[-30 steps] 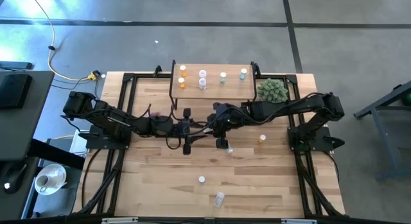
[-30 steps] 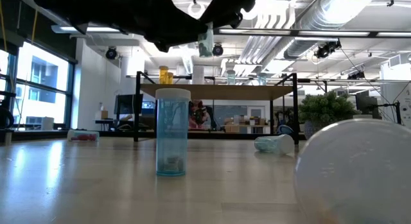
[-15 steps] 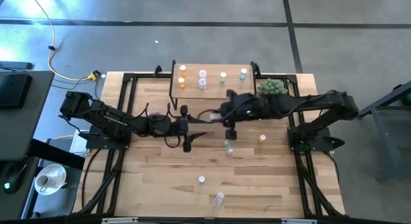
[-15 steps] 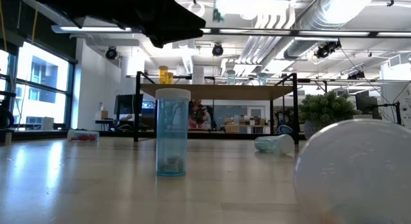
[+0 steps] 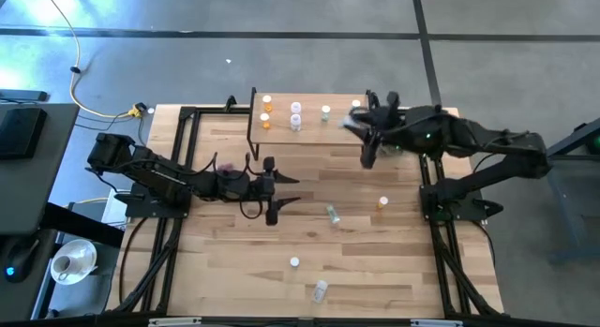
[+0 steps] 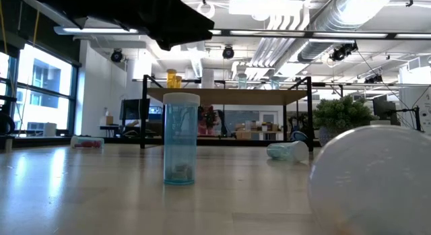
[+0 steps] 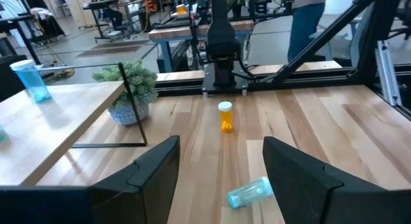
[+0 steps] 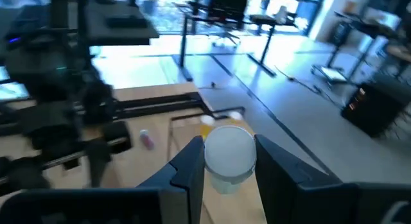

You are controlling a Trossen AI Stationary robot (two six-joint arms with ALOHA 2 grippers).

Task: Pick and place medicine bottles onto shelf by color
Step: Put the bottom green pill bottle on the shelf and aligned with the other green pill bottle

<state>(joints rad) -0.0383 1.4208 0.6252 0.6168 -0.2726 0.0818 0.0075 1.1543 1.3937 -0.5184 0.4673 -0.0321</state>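
Held bottle (image 8: 228,153): white-capped, pale translucent, clamped by right claw (image 5: 367,140) near shelf (image 5: 314,132).
Left claw (image 7: 221,176): spread wide, nothing held.

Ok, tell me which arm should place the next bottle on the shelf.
Right. Its gripper already holds a white-capped bottle and hovers by the shelf; the left gripper is open and empty over mid-table.

Bright even light, right wrist view blurred
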